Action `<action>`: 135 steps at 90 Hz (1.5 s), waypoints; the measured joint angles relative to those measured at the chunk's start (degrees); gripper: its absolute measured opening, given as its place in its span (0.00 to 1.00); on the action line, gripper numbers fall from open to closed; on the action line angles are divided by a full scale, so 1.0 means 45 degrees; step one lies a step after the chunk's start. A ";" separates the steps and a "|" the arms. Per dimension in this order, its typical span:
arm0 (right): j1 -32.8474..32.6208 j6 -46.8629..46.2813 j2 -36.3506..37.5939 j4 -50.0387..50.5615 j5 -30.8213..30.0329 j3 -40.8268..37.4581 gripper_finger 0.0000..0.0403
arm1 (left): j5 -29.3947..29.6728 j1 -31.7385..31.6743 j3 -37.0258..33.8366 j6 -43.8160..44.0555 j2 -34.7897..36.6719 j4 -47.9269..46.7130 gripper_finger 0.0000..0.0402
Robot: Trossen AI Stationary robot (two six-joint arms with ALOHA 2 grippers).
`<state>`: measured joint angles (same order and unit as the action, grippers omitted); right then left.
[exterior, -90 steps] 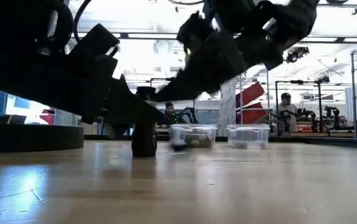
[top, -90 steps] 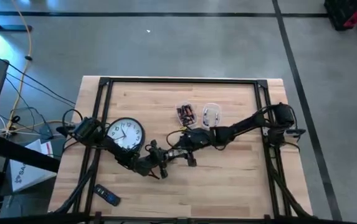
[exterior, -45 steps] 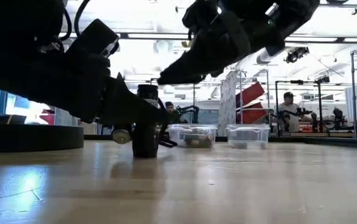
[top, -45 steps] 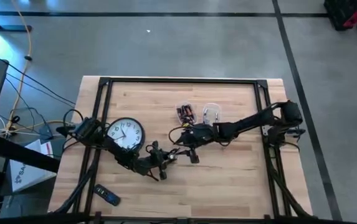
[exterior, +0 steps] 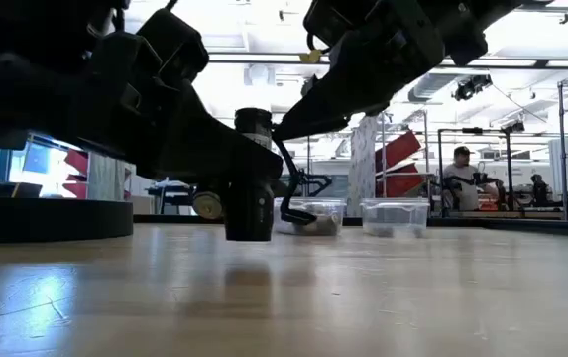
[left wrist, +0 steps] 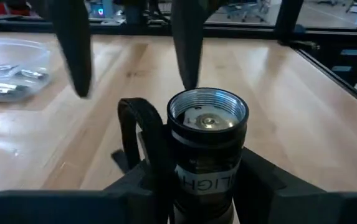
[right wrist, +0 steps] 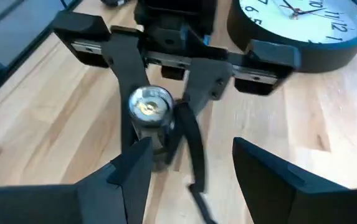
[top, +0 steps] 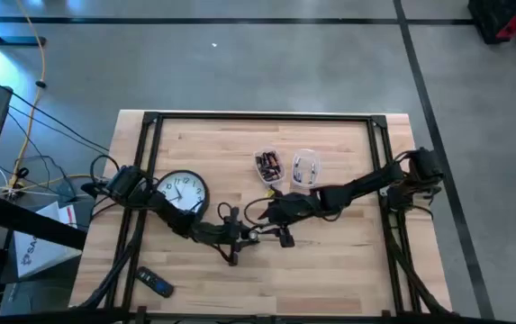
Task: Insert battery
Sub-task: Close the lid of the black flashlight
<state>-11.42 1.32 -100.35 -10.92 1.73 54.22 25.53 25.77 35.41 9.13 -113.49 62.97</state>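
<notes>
Holding the flashlight (left wrist: 206, 146) upright near the tabletop's (top: 348, 261) middle, the left gripper (top: 232, 236) has its fingers clamped on the barrel, open end up, while the right gripper (right wrist: 187, 165) hovers just beside it, fingers spread and empty.

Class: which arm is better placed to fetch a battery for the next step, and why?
Right. Its end effector is open and empty near the torch; the left end effector is shut on it, holding it upright.
</notes>
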 joint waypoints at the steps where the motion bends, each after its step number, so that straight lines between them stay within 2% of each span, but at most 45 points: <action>1: 0.0000 0.0000 -0.0036 -0.0022 0.0002 0.0000 0.45 | 0.0003 -0.0005 0.0012 -0.0015 0.0000 -0.0003 0.26; 27: 0.0121 -0.0199 -0.0308 -0.0157 -0.0467 0.0010 0.28 | -0.0658 -0.0220 0.0430 -0.0837 0.0019 -0.0098 0.26; 50: 0.0121 -0.0168 -0.0298 -0.0239 -0.0044 0.0005 0.02 | -0.0562 -0.0225 0.0426 -0.0755 0.0004 -0.0401 0.26; 72: 0.0121 -0.0124 -0.0298 -0.0846 0.0522 0.0644 0.00 | -0.0387 -0.0261 0.0427 -0.0710 -0.0158 -0.0391 0.26; 98: -0.0084 0.0481 -0.0262 0.0508 0.0323 0.2320 0.00 | -0.0156 -0.0307 0.0444 -0.0386 -0.0594 -0.0304 0.26; 135: -0.1000 -0.0662 0.1937 0.4218 -0.3347 0.2535 0.00 | 0.0027 -0.0201 0.0464 0.0005 -0.0900 -0.0236 0.26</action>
<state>-15.92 -1.66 -91.63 8.06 -13.33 65.63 25.65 24.86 37.50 9.16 -117.54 61.91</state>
